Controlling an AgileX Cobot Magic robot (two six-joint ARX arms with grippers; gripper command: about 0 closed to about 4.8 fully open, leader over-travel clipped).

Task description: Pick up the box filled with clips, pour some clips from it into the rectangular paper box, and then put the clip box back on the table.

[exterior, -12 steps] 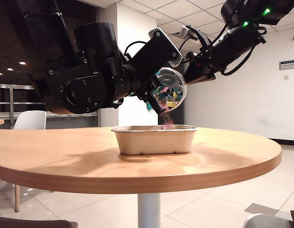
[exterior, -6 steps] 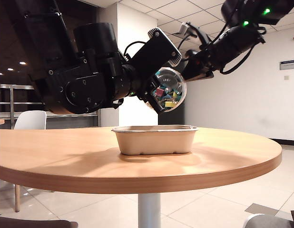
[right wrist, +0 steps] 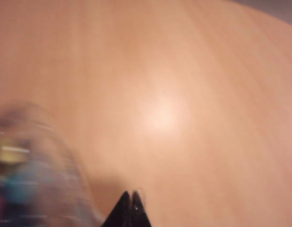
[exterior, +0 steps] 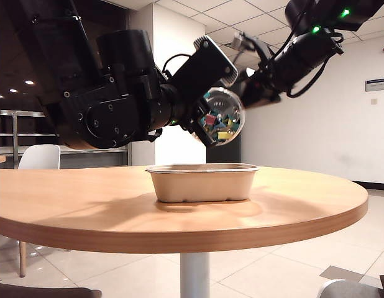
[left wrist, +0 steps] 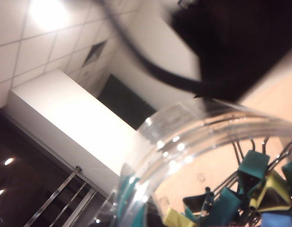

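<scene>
Wood-grain round table (exterior: pixel 291 198), left gripper (exterior: pixel 207 127) clamping clear jar (exterior: pixel 222 116), right gripper (right wrist: pixel 131 203) closed

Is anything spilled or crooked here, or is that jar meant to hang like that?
Nothing spilled. The left gripper holds the clip jar tipped above the paper box, clips inside. The shut right gripper hovers empty.

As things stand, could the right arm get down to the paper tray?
Probably yes. The right gripper, fingers shut and empty, hangs above the tray; only the left gripper holding the clip jar crowds one side.
</scene>
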